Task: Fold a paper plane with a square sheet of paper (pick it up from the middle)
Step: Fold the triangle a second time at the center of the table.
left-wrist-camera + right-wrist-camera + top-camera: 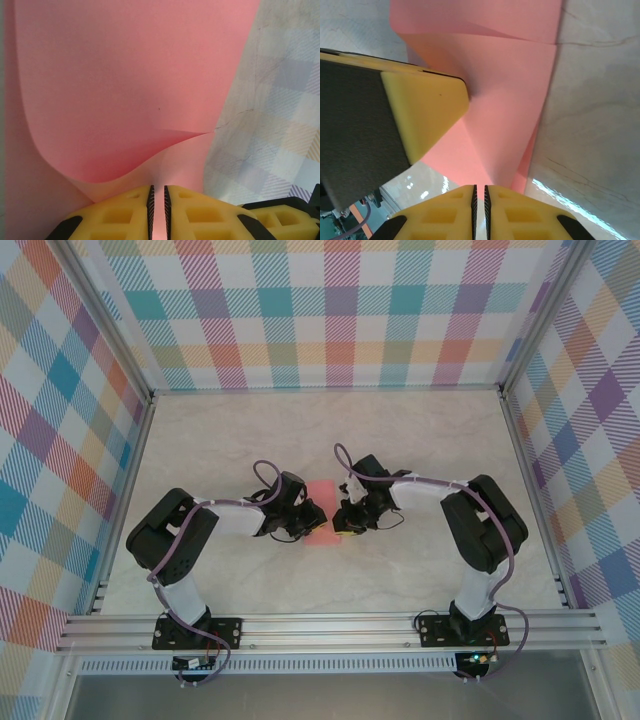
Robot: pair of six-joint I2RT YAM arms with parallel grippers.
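Top external shows the table with the square sheet of paper near its middle, caught between my two claws. My left gripper has its jaws drawn down to a slit, with pink paper running into it. My right gripper looks pinched on the opposite side in the same way. The sheet bows and curls in front of my left claw, and a fold line crosses it at the far end.

I judge it feather-light, limp and easy to crumple or tear. I would pinch it gently close to an edge by the middle, and never pull my claws apart.
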